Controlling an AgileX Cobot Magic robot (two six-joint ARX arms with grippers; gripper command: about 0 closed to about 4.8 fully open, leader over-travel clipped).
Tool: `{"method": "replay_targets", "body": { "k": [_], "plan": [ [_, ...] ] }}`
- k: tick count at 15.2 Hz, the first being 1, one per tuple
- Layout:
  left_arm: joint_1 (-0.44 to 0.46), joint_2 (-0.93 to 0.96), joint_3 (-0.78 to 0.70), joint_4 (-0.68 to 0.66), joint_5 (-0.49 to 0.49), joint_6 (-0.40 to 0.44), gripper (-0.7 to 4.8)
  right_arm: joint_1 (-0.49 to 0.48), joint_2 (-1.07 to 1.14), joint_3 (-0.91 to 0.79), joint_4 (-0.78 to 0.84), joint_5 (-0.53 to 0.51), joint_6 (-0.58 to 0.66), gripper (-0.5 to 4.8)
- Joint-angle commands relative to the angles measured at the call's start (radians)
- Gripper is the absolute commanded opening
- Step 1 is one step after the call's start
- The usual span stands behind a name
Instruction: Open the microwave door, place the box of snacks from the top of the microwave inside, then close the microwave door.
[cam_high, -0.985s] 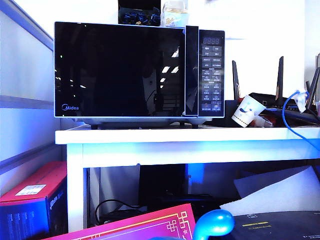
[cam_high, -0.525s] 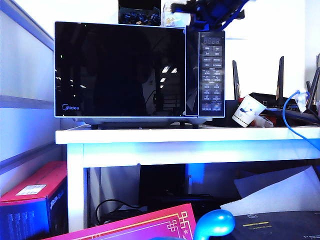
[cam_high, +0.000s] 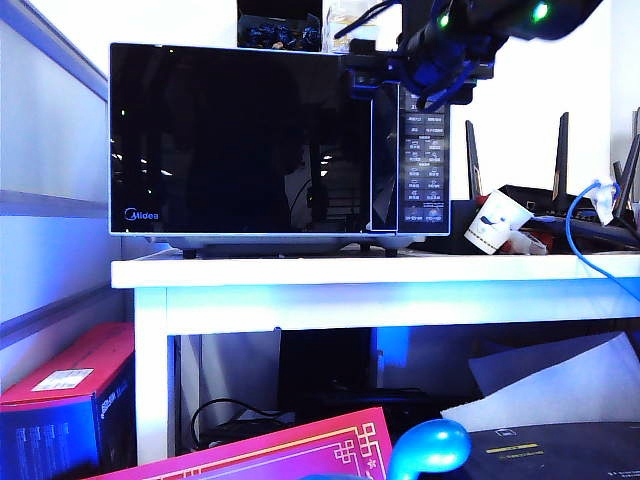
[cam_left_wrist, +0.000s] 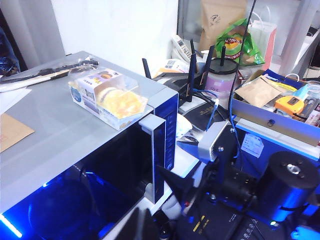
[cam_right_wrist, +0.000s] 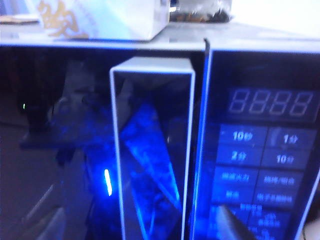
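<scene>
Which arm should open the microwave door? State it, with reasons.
Right, probably: the right gripper, jaws open, faces the microwave door by its handle strip. The left gripper is out of view, above the microwave.

The microwave (cam_high: 278, 145) stands on the white tabletop (cam_high: 380, 272), its door (cam_high: 240, 140) closed. The right pincer (cam_high: 362, 78) hangs at the door's upper right corner, by the handle strip. The box of snacks (cam_high: 345, 28) sits on top.

"midea" stands at the lower left of the microwave door (cam_high: 240, 140). the button panel (cam_right_wrist: 257, 195) carries keys marked "10", "1", "2" and "10" with chinese characters; its display shows unlit digit segments.
</scene>
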Motion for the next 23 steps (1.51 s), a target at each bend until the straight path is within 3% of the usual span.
{"method": "replay_targets", "body": {
  "k": [1, 9, 11, 13, 14, 23],
  "plan": [
    [-0.002, -0.003, 0.003, 0.019, 0.001, 0.004, -0.06, 0.001, 0.054, 0.006, 0.103, 0.002, 0.007, 3.63],
    [-0.002, -0.003, 0.003, 0.012, 0.001, 0.004, -0.06, -0.026, 0.177, 0.143, 0.094, 0.007, 0.026, 3.62],
    [-0.001, -0.003, 0.003, 0.011, 0.001, 0.004, -0.06, -0.032, 0.177, 0.146, 0.092, 0.002, 0.026, 2.68],
    [-0.001, -0.003, 0.003, 0.012, 0.001, 0.004, -0.06, -0.038, 0.180, 0.151, 0.087, -0.027, 0.026, 2.20],
    [-0.001, -0.003, 0.003, 0.012, 0.001, 0.004, -0.06, -0.038, 0.181, 0.152, 0.086, -0.047, 0.026, 1.64],
    [-0.002, -0.003, 0.003, 0.011, 0.001, 0.003, -0.06, -0.035, 0.052, 0.152, -0.062, -0.047, 0.025, 1.66]
  ]
}}
